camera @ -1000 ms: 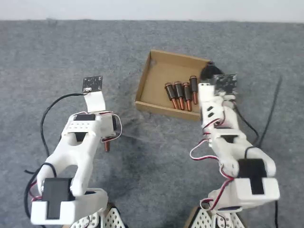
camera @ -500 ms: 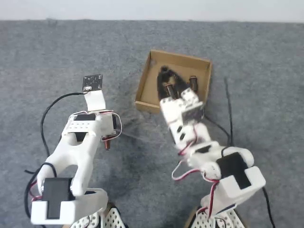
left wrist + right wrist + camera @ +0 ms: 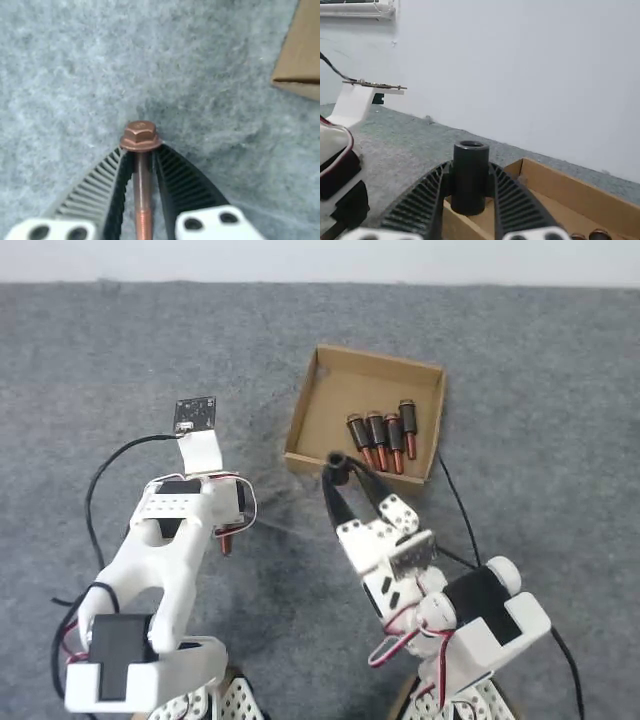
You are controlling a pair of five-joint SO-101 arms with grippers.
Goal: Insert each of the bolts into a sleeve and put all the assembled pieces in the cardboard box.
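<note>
Left wrist view has the left gripper [image 3: 141, 152] pinching a copper-coloured metal hex-head bolt [image 3: 140, 136]. The shank lies between the ribbed jaws and the head sits just past their tips, above the carpet and well apart from the box. The right gripper [image 3: 470, 171] is pressed onto a short black cylindrical sleeve [image 3: 469, 175] across its middle. The sleeve's open bore is clear of the jaws, and it is held near the front wall of the shallow brown cardboard box [image 3: 304, 405]. Four assembled bolt-and-sleeve pieces [image 3: 382, 438] lie side by side inside.

Both parts look small, rigid and light, so neither should bend or crush. Their smooth round sides could twist or slide in a loose pinch (the ribbed pads should help). The sleeve is best held on its outer wall with the bore free. The bolt needs enough shank exposed to enter it, so a hold nearer the head would suit.

The grey short-pile carpet [image 3: 520, 360] over the table looks grippy enough to stop a dropped part rolling far. A plain white wall [image 3: 545, 65] stands behind it.
</note>
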